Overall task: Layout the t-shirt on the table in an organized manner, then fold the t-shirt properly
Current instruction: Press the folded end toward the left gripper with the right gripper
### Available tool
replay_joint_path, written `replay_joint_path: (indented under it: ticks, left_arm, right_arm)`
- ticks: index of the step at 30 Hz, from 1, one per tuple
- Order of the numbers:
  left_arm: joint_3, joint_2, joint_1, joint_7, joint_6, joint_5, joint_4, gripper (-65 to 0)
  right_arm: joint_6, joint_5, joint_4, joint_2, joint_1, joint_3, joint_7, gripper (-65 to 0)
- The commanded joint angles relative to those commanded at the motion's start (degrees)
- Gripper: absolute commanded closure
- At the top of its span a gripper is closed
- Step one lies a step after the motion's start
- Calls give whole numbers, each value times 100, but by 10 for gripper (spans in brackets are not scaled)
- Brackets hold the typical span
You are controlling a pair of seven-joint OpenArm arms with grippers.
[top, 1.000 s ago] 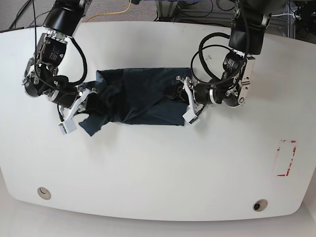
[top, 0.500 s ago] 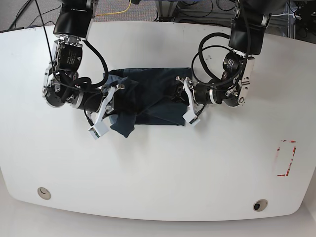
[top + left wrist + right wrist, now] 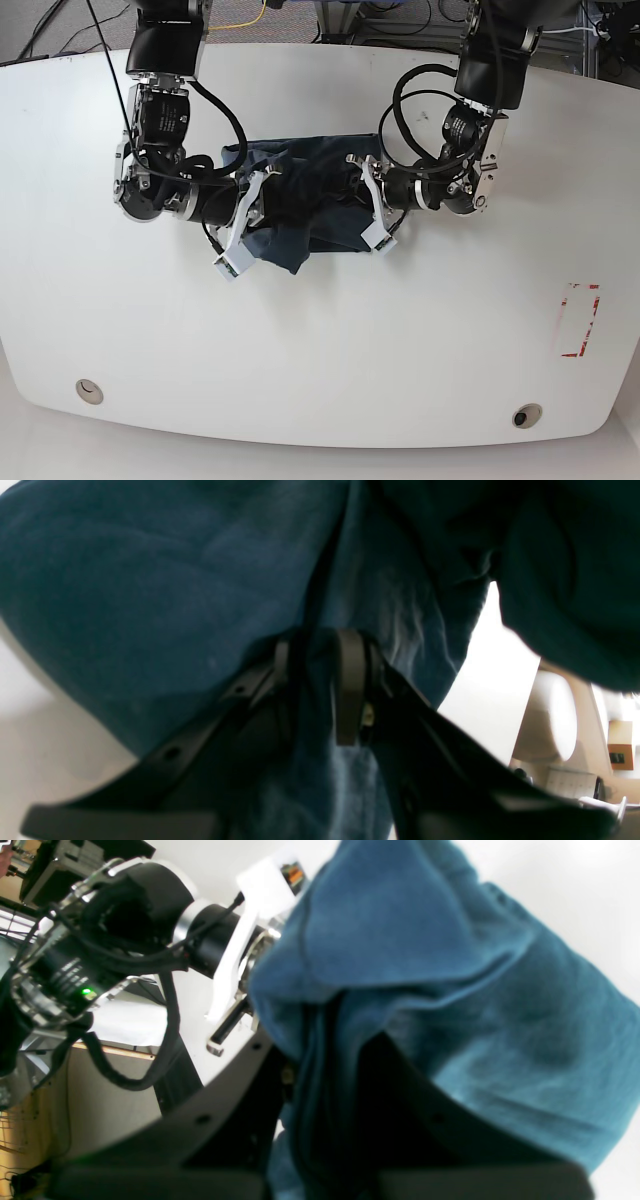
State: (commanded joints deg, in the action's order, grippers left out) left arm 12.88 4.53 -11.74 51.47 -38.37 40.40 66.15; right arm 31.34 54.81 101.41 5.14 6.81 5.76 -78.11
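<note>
On the white table point(image 3: 420, 340) the t-shirt point(image 3: 310, 195) lies bunched mid-fold between my right gripper point(image 3: 245, 215) and left gripper point(image 3: 372, 205), both clamped on cloth; next, I judge, lay the carried end flat.

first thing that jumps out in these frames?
The dark navy t-shirt, bunched into a narrow bundle mid-table toward the far edge, pinched from both ends. The right end effector grips its camera-left end and the left end effector its camera-right end; both wrist views show cloth clamped between black fingers. Off by itself, a red tape rectangle marks the white table near its camera-right edge.
</note>
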Motion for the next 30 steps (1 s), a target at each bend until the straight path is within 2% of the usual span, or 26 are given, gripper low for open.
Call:
replay_joint_path:
  ticks: [2,6,8,10,13,19,22,28,30]
  left_arm:
    - [0,0,0,0,0,0,0,-100]
    - [0,0,0,0,0,9,0,-100]
    - [0,0,0,0,0,26,0,-100]
    - [-9,0,0,0,0,26,0,-100]
    - [-9,0,0,0,0,26,0,-100]
    - [-9,0,0,0,0,26,0,-100]
    - [-9,0,0,0,0,26,0,-100]
    - [-9,-9,0,-9,0,26,0,-100]
    - [-9,-9,0,-9,0,35,0,-100]
  right_arm:
    - [0,-123,18,-79,0,-123,0,0]
    - [0,-316,0,-176,9,-220,44,-19]
    - [0,-360,0,-185,9,-237,70,-46]
    - [0,-369,0,-185,18,-237,79,-108]
    - [0,-369,-9,-193,88,-237,79,-165]
    - [0,-378,-18,-193,123,-237,79,-113]
    - [0,-387,-26,-299,132,-237,79,-116]
    - [-9,-387,-193,-440,141,-360,79,-235]
    - [-9,-396,-264,-545,149,-413,79,-244]
